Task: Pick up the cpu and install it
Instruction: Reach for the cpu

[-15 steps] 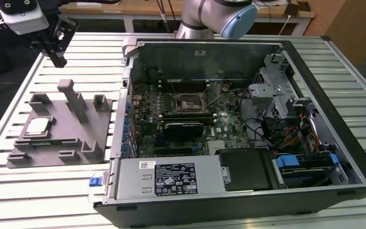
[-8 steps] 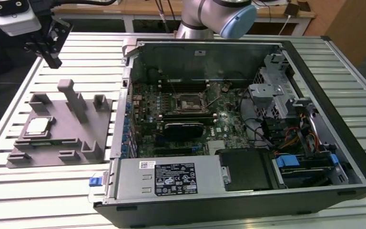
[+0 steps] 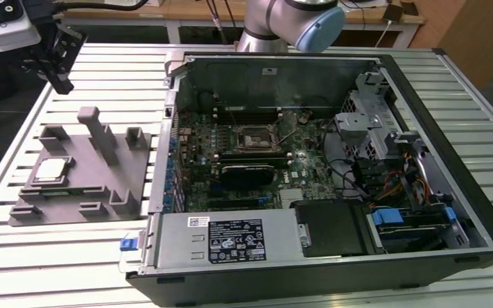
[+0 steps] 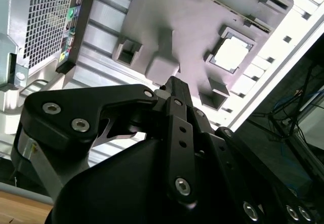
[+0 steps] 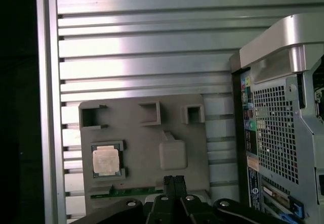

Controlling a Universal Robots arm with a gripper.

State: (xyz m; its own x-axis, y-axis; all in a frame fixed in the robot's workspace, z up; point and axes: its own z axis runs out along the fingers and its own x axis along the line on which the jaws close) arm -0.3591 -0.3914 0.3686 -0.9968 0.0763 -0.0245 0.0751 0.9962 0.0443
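The cpu (image 3: 51, 169) is a small silvery square lying flat in a recess of the grey tray (image 3: 84, 186), at the exterior view's left. It also shows in both wrist views, as the cpu (image 5: 106, 161) and the cpu (image 4: 230, 56). My gripper (image 3: 61, 85) hangs well above the table, over the tray and apart from the chip. Its black fingers (image 5: 174, 182) are pressed together with nothing between them, so it is shut. The black square socket (image 3: 255, 136) sits on the motherboard inside the open computer case.
The open computer case (image 3: 418, 212) takes up the exterior view's middle and right, with a power supply (image 3: 229, 239) at the front and cables at the right. Upright posts (image 3: 101, 131) rise from the tray. The slatted metal table (image 3: 92, 70) lies under everything.
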